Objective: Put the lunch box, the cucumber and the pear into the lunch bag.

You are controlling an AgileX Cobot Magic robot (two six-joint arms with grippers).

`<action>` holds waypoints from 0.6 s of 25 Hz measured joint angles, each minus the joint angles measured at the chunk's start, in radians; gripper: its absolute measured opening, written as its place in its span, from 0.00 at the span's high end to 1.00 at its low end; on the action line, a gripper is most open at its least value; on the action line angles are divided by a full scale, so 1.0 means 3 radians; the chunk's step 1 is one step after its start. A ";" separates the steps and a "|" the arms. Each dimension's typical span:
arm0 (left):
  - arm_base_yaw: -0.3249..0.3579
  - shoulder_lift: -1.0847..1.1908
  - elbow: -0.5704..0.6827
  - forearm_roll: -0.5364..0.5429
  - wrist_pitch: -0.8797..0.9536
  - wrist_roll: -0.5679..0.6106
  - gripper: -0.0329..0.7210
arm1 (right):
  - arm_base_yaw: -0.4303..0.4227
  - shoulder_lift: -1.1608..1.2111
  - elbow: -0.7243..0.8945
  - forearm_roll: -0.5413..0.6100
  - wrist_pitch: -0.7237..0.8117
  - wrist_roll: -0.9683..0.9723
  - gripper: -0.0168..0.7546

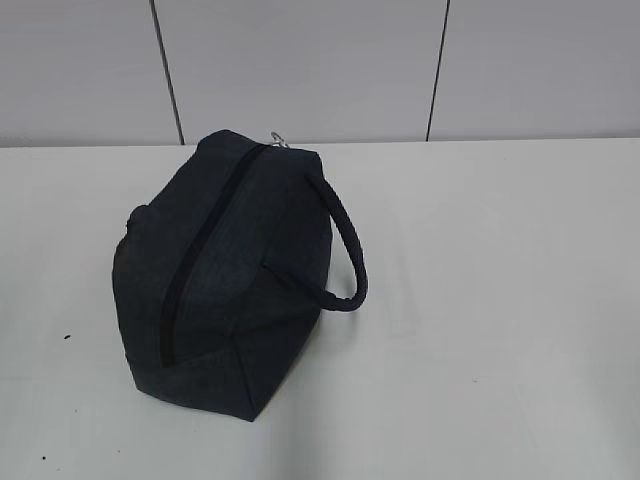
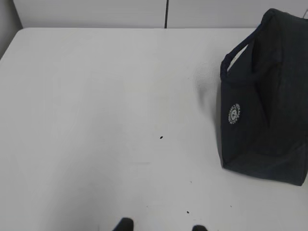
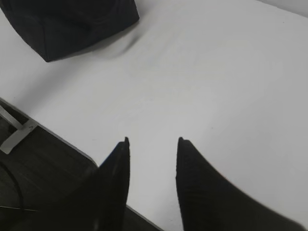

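Exterior view: large dark navy fabric lunch bag [image 1: 225,275] standing on white table [image 1: 500,300], long zipper [image 1: 200,250] apparently drawn closed along the top, one loop handle [image 1: 345,245] arching rightward. No lunch box, cucumber or pear visible anywhere.

Left wrist view: left gripper [image 2: 161,225] parted and empty, only fingertips showing at the lower edge, well apart from the bag [image 2: 269,96]. Parked clear, probably waiting.

Right wrist view: right gripper [image 3: 153,163] likewise spread, holding nothing, poised near the table edge [image 3: 62,139]; bag corner [image 3: 67,24] far off.

navy lunch bag [image 1: 230,280], zipped, upright on table
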 joint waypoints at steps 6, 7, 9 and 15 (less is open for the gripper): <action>0.0000 0.0000 0.0000 0.0000 -0.0001 0.0000 0.64 | 0.0000 0.0000 0.0000 0.0050 -0.0006 -0.0049 0.64; 0.0000 0.0000 0.0000 0.0000 -0.0001 0.0000 0.64 | 0.0000 0.0000 0.0000 0.0050 -0.0006 -0.0049 0.64; 0.0000 0.0000 0.0000 0.0000 -0.0004 0.0000 0.64 | 0.0000 0.0000 0.0000 0.0053 -0.0006 -0.0049 0.64; 0.0000 0.0000 0.0000 0.0000 -0.0004 0.0000 0.64 | 0.0000 0.0000 0.0000 0.0058 -0.0006 -0.0049 0.64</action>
